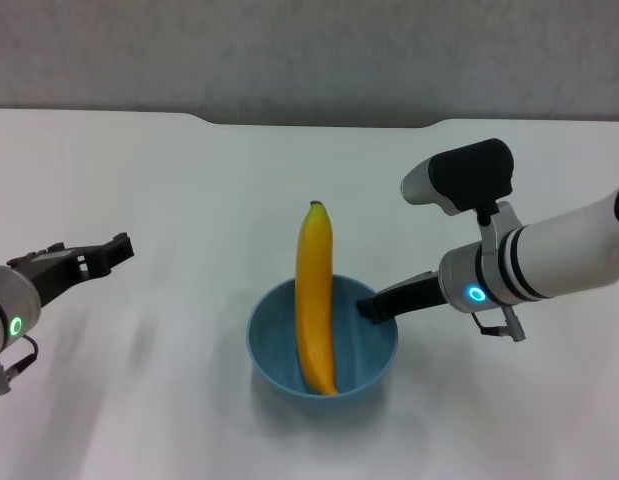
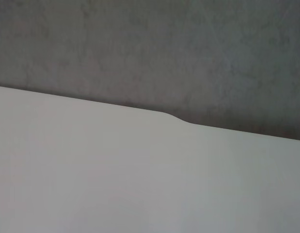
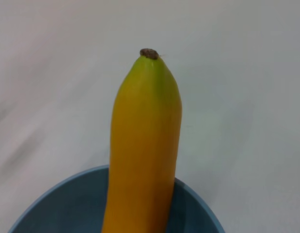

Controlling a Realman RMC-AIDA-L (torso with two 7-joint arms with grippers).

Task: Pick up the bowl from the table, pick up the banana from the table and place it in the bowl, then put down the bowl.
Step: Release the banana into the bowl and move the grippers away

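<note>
The light-blue bowl (image 1: pixel 272 345) is near the front middle of the white table (image 1: pixel 179 190). The yellow banana (image 1: pixel 314 290) lies in it, one end on the bowl's bottom, the stem end leaning over the far rim. My right gripper (image 1: pixel 369 308) is at the bowl's right rim, shut on it. The right wrist view shows the banana (image 3: pixel 145 145) rising out of the bowl (image 3: pixel 62 206). My left gripper (image 1: pixel 114 250) is open and empty at the left, well apart from the bowl. I cannot tell whether the bowl rests on the table or hangs just above it.
The table's far edge has a shallow notch (image 1: pixel 319 122) with a grey wall behind it. The left wrist view shows only bare tabletop (image 2: pixel 116 184), the notch (image 2: pixel 176 118) and the wall.
</note>
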